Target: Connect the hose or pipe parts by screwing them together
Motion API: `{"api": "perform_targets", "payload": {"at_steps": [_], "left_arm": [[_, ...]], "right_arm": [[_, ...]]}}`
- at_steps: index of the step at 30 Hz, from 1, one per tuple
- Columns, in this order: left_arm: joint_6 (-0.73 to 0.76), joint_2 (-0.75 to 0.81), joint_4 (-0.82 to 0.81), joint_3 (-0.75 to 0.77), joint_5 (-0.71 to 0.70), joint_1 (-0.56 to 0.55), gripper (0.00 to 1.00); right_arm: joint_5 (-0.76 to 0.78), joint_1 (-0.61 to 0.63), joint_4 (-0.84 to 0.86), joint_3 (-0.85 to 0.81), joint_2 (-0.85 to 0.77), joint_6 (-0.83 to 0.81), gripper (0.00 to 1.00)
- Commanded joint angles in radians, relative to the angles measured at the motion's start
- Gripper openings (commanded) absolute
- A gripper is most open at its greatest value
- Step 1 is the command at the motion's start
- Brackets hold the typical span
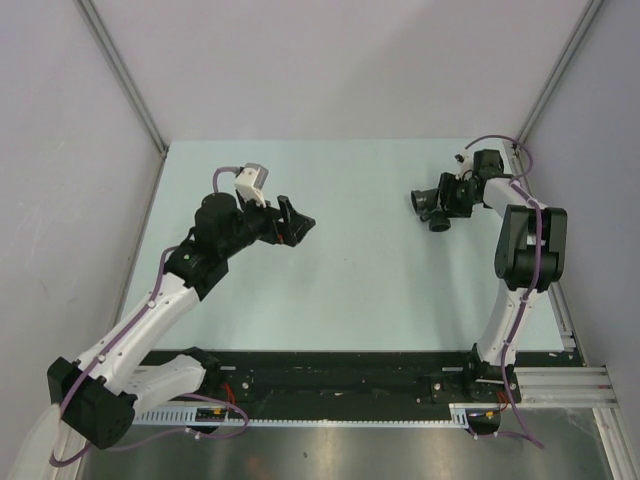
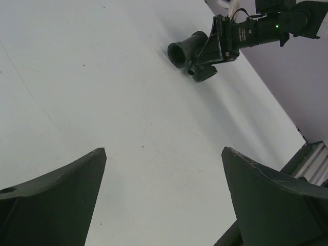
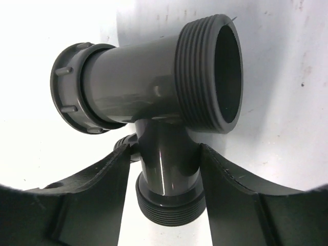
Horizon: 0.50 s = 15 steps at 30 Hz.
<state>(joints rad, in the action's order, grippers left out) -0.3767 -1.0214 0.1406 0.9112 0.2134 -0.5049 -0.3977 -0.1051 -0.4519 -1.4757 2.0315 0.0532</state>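
Right fingers: closest to your right wrist lens; two dark wedges, one on each side of the branch of the fitting
Right jaws: closing around that branch, not yet gripping it; the branch's threaded end pokes out below the fingers in this view
Fitting: dark grey and branched; a straight run with a threaded round mouth at one end and a ribbed collar at the other; the branch leaves the run at mid-length
Small dark bit behind one finger: too hidden for you to name
Fitting from above: at the far right of the pale bench, at the tip of your right arm; whether it rests on the bench or hangs just over it, you cannot tell
Left fingers: one in each bottom corner of your left wrist view; bench surface shows between them
Left jaws: spread wide, gripping nothing
Left arm: reaches over the left middle of the bench; its jaws point to the right, well apart from the fitting
Left wrist view: you see the fitting far off at the top, one open mouth turned toward you; a green light glows on the right wrist behind it
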Motion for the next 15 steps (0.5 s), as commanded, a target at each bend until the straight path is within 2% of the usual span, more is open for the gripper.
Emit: {"api": "perform_targets", "payload": {"at_steps": [1,8,15], "left_arm": [[-0.013,0.0,-0.019,0.008,0.006,-0.004,1.0],[-0.011,-0.003,-0.021,0.006,0.0,-0.004,1.0],[-0.013,-0.011,-0.016,0.003,-0.008,-0.006,0.99]], "right_arm": [[0.063,0.028,-0.021,0.009,-0.057,0.01,0.57],[0.114,0.142,-0.024,0.089,-0.146,0.089,0.49],[0.114,0.284,0.059,0.297,-0.305,0.347,0.48]]}}
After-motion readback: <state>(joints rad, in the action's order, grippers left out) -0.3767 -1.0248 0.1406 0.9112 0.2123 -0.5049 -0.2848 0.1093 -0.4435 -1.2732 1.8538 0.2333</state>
